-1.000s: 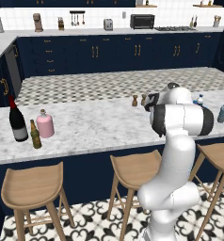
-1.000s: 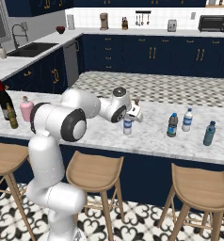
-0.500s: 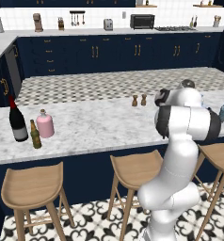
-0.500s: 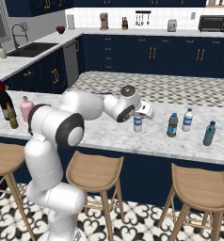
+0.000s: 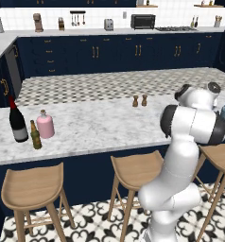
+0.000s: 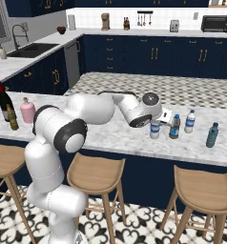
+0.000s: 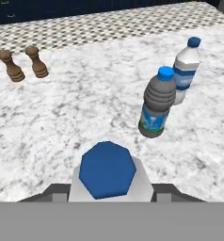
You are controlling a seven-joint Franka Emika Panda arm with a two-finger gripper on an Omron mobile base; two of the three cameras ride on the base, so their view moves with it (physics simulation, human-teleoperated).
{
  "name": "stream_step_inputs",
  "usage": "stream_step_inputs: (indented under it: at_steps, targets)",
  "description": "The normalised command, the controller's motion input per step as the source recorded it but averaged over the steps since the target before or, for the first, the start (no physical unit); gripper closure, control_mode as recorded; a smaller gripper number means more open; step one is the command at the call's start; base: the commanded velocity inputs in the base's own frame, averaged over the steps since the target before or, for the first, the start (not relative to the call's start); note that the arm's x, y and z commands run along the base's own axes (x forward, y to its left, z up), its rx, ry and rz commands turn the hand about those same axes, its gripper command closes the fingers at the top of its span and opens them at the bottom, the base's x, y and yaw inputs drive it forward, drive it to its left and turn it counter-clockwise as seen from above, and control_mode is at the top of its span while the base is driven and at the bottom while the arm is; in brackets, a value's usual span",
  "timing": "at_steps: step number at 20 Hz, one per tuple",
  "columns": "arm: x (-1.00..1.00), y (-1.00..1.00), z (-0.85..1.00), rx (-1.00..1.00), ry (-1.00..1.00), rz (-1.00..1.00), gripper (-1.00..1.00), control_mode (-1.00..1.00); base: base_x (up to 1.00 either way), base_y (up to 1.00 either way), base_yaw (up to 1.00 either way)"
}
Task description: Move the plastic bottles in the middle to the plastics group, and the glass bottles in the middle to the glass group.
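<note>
The pale blue-capped bottle (image 7: 107, 170) is sitting between the jaws of the gripper (image 6: 156, 121), which is clamping it just under the cap. In the right base view it is hanging upright at the marble counter (image 7: 85, 103); whether its base is touching the stone I cannot tell.

Just ahead of the gripper and to its right, the dark-topped bottle (image 7: 156, 101) is standing upright. The clear blue-labelled bottle (image 7: 185, 70) is standing close behind that one, and the teal bottle (image 6: 212, 135) is farther out on the same side. A pair of brown grinders (image 7: 37, 61) is standing well off on the gripper's other side.

Far to the left of the arm, the pink bottle (image 5: 45, 124) is already sitting beside the wine bottle (image 5: 17, 120) and the beer bottle (image 5: 35, 135), so the glass half looks done.

The step in hand looks like setting this bottle down in the plastics group. To do it well:
- Keep the bottle vertical and lower it straight.
- Leave a gap to the dark-topped bottle, which looks light enough to tip at a nudge.
- Open the jaws only once the base is resting flat, then lift straight up.
</note>
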Motion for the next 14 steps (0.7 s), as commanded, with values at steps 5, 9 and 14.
stream_step_inputs:
  at_steps: [5, 9, 14]
  targets:
    - [-0.29, -0.73, 0.00, 0.00, 0.00, 0.07, 1.00, -1.00, 0.00, 0.00, 0.00]
    - [-0.19, -0.70, 0.00, 0.00, 0.00, 0.06, 1.00, -1.00, 0.00, 0.00, 0.00]
    - [0.00, -0.43, 0.00, 0.00, 0.01, 0.05, 1.00, -1.00, 0.00, 0.00, 0.00]
